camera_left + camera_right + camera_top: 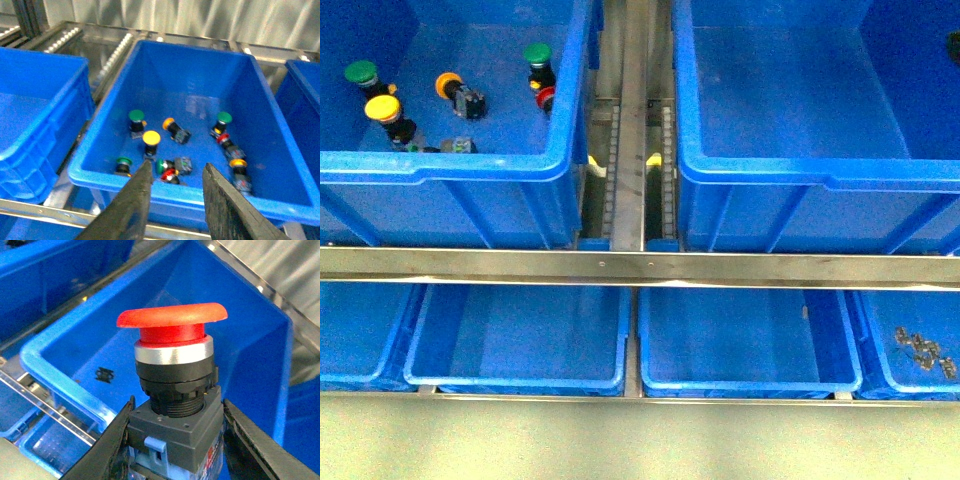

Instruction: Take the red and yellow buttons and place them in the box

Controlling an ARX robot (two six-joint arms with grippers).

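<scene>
Your right gripper (177, 405) clamped a red button (172, 320); your left gripper (176, 169) stood apart above the bin (200, 75).

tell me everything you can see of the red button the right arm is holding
The red button has a wide glossy red mushroom cap, a silver collar, a black ribbed plastic neck and a dark grey block body with a pale blue clip. It stands upright, its block clamped between the dark fingers of the right end effector, in the air over a blue bin.
</scene>
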